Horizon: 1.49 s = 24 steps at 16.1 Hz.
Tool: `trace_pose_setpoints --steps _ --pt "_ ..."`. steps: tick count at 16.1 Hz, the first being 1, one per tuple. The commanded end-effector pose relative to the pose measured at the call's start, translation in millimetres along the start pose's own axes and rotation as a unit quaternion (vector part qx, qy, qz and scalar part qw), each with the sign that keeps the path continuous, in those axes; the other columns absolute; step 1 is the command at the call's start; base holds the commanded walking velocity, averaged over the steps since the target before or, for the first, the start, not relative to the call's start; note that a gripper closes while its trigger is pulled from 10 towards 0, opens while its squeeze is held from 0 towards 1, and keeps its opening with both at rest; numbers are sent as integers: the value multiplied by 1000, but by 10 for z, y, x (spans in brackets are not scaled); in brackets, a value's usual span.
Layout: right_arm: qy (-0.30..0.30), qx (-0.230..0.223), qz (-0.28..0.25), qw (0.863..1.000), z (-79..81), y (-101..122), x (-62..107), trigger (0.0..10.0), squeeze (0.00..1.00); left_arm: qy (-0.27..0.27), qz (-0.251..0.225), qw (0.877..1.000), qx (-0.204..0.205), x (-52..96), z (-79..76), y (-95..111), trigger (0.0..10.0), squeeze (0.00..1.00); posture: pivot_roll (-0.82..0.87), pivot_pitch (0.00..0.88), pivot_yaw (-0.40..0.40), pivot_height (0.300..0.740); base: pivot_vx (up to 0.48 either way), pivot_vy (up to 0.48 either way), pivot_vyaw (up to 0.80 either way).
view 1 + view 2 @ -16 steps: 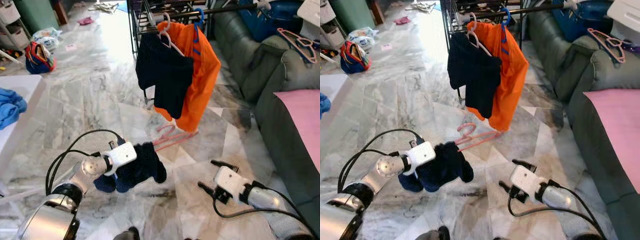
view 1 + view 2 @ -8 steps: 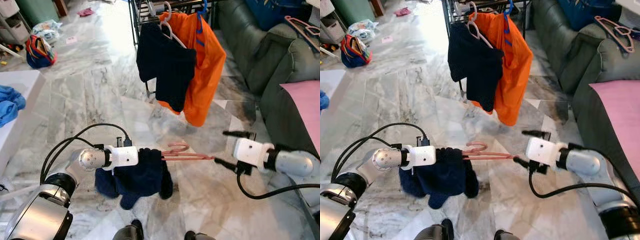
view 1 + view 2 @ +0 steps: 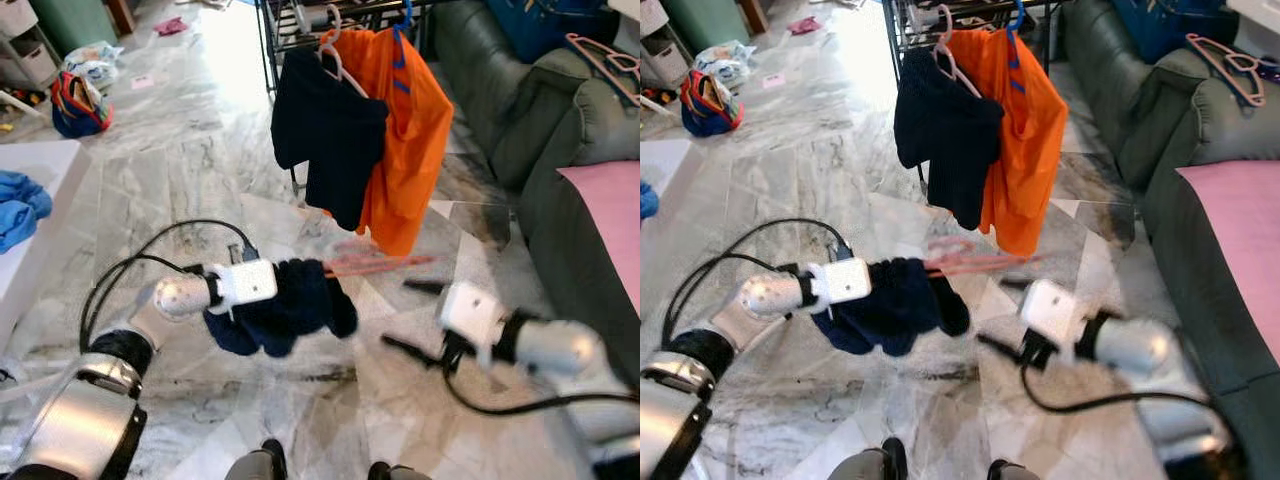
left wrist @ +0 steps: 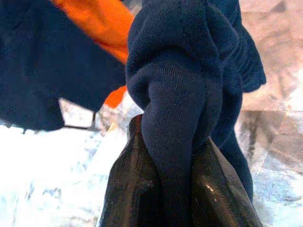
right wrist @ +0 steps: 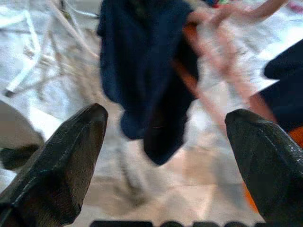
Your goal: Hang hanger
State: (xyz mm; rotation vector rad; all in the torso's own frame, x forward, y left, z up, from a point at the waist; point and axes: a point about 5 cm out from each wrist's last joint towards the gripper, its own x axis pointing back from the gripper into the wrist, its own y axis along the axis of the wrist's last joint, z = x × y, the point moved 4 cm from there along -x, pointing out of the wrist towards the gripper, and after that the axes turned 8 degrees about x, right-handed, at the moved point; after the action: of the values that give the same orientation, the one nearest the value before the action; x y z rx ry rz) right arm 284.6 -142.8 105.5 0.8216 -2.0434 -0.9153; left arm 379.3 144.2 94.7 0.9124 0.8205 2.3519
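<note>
1. The left claw [image 3: 285, 285] is clamped tight on a dark navy garment [image 3: 290, 305], the cloth bunched between the black fingers [image 4: 130, 189] in the left wrist view.
2. A pink hanger [image 3: 375, 262] sticks out of the garment to the right, held in the air above the marble floor [image 3: 190, 190]; it is blurred.
3. The right claw [image 3: 405, 315] is seen to the right of the garment and nearer, fingers spread wide with nothing gripped; it sits near the hanger's right end, apart from it.
4. Farther off, a black clothes rack [image 3: 300, 20] carries a dark shirt [image 3: 325, 140] and an orange shirt [image 3: 410, 130] on hangers.
5. A dark green sofa [image 3: 510, 110] is seen at the far right, with a pink cloth [image 3: 610, 230] lying on it.
</note>
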Motion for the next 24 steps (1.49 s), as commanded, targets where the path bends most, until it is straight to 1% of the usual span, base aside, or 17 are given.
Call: trace_pose_setpoints --steps 1,2,3,5,7,8,9,10,11,12,13,16,18,20,21,23,24 --pt "8 -5 -1 1000 55 15 -20 10000 0 18 -7 1000 7 48 142 36 10000 0 -26 188 54 740 0 0 0" --pt "5 -23 -8 1000 85 6 -46 10000 0 15 -13 1000 16 53 162 59 10000 0 -27 186 53 740 0 0 0" --pt "-14 -81 -21 996 160 -47 -125 10000 0 -16 -36 999 37 80 202 154 10000 0 -21 187 54 740 0 0 0" --pt "-32 -100 -18 994 174 -124 -157 10000 0 -37 -47 997 43 106 228 205 10000 0 -19 189 55 740 0 0 0" --pt "-102 -153 0 983 123 -376 -191 10000 0 -102 -72 990 57 205 278 336 10000 0 -8 196 62 740 0 0 0" --pt "-108 -154 2 982 118 -394 -193 10000 0 -109 -75 989 60 217 283 350 10000 0 -8 197 63 740 0 0 0" --pt "-110 -165 2 980 143 -419 -210 10000 0 -114 -88 987 71 246 338 412 10000 0 -5 198 64 740 0 0 0" --pt "-114 -182 -5 977 170 -424 -253 10000 0 -125 -100 984 77 312 416 474 10000 0 -3 201 66 740 0 0 0" --pt "-118 -189 -8 975 170 -429 -265 10000 0 -126 -101 984 76 327 437 483 10000 0 -3 202 67 740 0 0 0" --pt "-124 -199 -9 972 171 -467 -289 10000 0 -132 -112 981 86 353 464 529 10000 0 -2 204 65 740 0 0 0" --pt "-127 -211 -7 969 195 -517 -321 10000 0 -136 -137 976 98 369 492 630 10000 0 -2 205 64 740 0 0 0" --pt "-142 -223 3 964 206 -591 -394 10000 0 -168 -179 964 107 405 454 838 10000 0 5 207 64 740 0 0 0" --pt "-182 -233 9 955 92 -648 -418 10000 0 -193 -201 953 114 452 417 967 10000 0 13 208 66 740 0 0 0" --pt "-221 -236 10 946 -53 -677 -406 10000 0 -212 -211 947 119 487 374 1042 10000 0 19 207 69 740 0 0 0" --pt "-224 -236 -10 946 -118 -622 -391 10000 0 -214 -207 947 122 496 355 1032 10000 0 22 206 70 740 0 0 0" --pt "-211 -241 -34 947 -156 -566 -343 10000 0 -211 -200 948 126 491 346 998 10000 0 21 205 70 740 0 0 0" --pt "-203 -246 -40 947 -157 -575 -303 10000 0 -211 -195 949 130 496 332 988 10000 0 21 206 70 740 0 0 0"
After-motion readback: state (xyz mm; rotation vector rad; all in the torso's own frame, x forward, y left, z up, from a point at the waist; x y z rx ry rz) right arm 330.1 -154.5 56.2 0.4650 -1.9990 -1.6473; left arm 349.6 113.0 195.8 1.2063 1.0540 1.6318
